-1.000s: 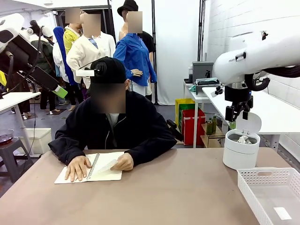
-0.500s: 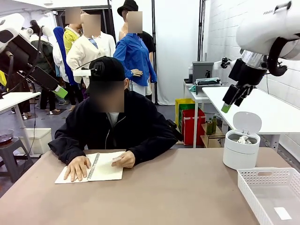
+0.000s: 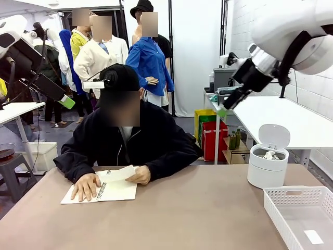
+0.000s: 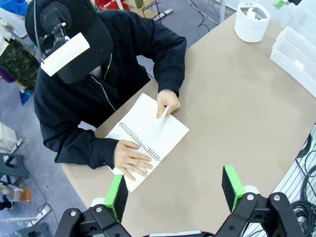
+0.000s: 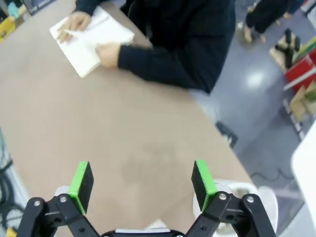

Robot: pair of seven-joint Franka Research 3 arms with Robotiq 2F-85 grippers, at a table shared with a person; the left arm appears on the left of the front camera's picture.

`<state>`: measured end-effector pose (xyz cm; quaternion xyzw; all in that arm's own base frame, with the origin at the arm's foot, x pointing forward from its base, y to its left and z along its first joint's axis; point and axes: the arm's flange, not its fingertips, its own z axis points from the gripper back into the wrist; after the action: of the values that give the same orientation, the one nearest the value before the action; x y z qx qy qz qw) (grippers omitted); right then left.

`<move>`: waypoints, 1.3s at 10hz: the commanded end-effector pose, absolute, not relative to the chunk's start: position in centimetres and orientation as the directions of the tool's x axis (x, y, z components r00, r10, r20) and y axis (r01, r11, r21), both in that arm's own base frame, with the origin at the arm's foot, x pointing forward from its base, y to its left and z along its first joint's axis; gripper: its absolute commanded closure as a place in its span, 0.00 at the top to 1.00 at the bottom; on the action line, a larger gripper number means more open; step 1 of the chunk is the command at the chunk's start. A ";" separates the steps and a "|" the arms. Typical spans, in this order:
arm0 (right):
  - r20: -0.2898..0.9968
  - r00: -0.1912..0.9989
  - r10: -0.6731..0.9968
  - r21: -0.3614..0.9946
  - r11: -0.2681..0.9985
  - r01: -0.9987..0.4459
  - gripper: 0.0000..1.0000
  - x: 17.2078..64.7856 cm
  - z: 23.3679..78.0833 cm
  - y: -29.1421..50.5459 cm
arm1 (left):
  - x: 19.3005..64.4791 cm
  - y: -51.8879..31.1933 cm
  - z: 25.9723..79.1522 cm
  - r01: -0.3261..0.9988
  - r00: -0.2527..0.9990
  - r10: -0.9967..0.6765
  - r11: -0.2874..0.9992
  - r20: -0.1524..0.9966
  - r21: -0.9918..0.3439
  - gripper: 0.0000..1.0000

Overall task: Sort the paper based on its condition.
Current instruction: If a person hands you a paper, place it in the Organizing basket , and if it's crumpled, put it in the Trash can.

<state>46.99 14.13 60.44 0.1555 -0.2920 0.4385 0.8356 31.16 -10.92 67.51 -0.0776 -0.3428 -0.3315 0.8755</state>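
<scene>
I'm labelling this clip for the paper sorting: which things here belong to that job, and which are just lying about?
Job: loose sheet in the person's hand; crumpled paper in the bin; flat sheet in the basket; notebook.
Lying about: red crate; stool; side table.

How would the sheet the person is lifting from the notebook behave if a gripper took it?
Probably floppy: the sheet curves where the hand lifts it. Likely very light, being a single thin page. Lying flat on the notebook, it would probably be hard to pinch.
</scene>
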 end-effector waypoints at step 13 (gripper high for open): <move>0.602 0.391 0.697 -0.034 0.511 -0.859 1.00 44.6 68.9 20.3 | 31.2 -10.8 67.6 0.633 0.546 -0.524 0.769 0.654 0.089 1.00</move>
<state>45.46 20.52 69.13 0.1501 -0.2866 0.4780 0.8166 31.16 -10.91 67.51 -0.0776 -0.3428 -0.3314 0.8755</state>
